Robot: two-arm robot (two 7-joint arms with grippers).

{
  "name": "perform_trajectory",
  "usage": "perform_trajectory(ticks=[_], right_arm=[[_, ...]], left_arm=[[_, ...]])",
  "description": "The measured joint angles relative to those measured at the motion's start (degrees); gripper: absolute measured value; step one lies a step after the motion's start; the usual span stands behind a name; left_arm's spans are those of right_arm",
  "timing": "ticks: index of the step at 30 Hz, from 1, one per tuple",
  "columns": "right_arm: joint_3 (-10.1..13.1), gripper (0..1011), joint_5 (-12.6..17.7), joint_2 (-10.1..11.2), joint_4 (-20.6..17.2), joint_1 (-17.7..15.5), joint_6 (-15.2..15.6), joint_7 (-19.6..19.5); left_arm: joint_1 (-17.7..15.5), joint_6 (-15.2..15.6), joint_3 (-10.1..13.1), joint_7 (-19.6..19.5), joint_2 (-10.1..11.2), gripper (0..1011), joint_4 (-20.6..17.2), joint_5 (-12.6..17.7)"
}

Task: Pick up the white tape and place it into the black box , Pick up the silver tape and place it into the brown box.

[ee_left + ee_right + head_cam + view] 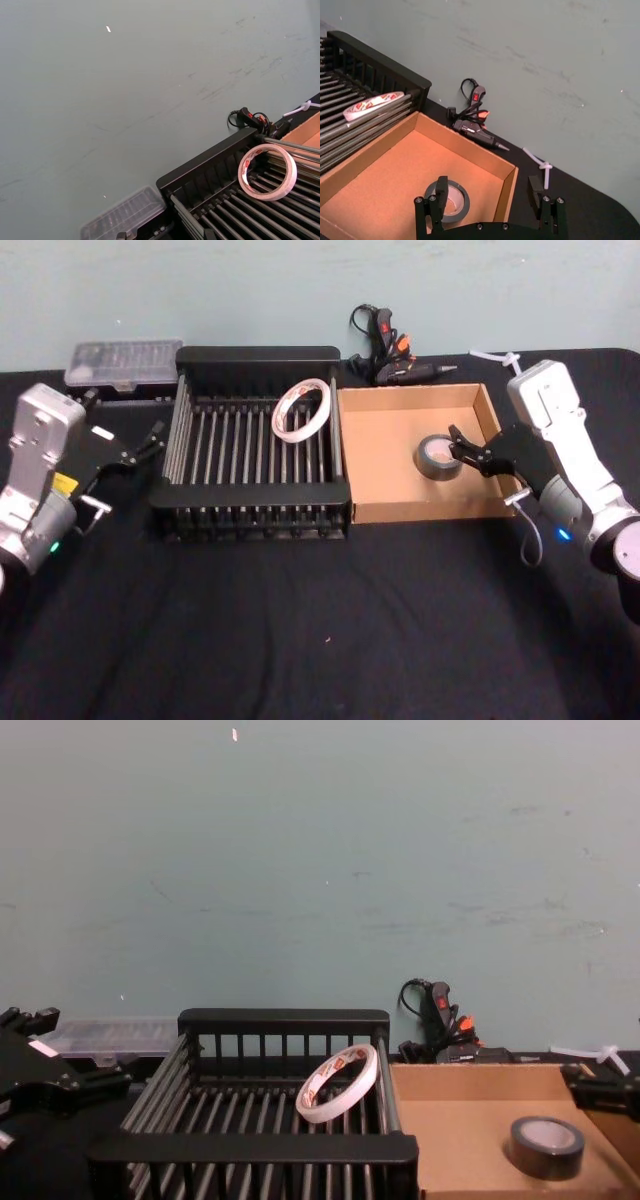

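The white tape stands on edge inside the black box, leaning at its back right corner; it shows as a ring over the bars and again in the chest view. Lying flat on the floor of the brown box, near its right wall, is the silver tape. My right gripper hangs open just right of the roll, one finger over its edge, the other outside the box wall. Left of the crate, my left gripper is open and holds nothing.
A clear plastic case lies beside the crate at the back left. A black glue gun with its cord and a white zip tie sit behind the cardboard box by the wall. Black cloth covers the table's front.
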Motion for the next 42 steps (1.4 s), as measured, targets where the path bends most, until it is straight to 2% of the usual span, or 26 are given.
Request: perform_trajectory(ticks=[5,42], right_arm=[[0.27,1002,-0.26,-0.71,1.47,0.54,0.09,0.51],[0.13,1002,-0.13,-0.42,0.90,0.37,0.07,0.42]], left_arm=[[0.00,0.00,0.00,0.00,0.00,1002,0.00,0.00],[0.00,0.00,0.00,0.00,0.00,1002,0.00,0.00]])
